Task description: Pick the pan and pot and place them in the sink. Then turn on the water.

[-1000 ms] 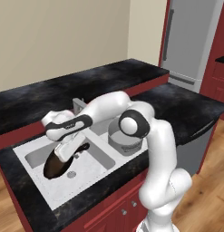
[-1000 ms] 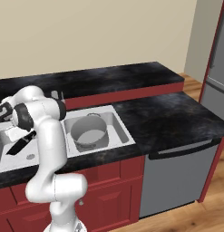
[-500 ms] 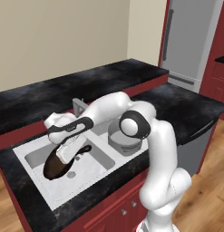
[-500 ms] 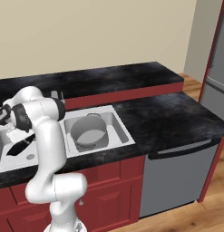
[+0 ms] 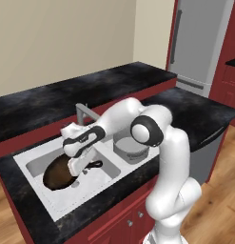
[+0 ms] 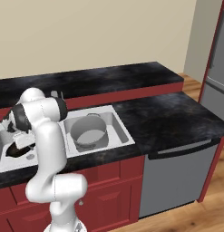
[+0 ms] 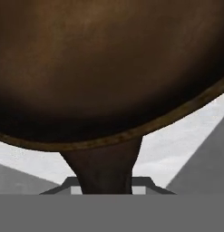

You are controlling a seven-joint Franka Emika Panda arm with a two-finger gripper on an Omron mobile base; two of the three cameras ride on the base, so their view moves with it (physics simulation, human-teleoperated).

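Counter point(image 5: 38, 102): a black stone top wraps around the sink on all sides.
Sink point(image 5: 109, 178): white, two basins, set into the counter, with a grey faucet point(image 5: 82, 111) at the back between the basins.
Pot point(image 6: 88, 132): upright in the basin away from the pan. Probably heavy and rigid with smooth metal sides; the loop handles or the rim look like the safest places to grip.
Pan point(image 5: 59, 172): low in the other basin, tilted, near the drain. Stiff and probably fairly heavy at the bowl end, so it would likely droop when held by the handle.
Gripper point(image 5: 77, 167): down in the pan's basin, jaws nearly closed on the pan's handle point(image 7: 104, 170), which runs between them in the hand view.
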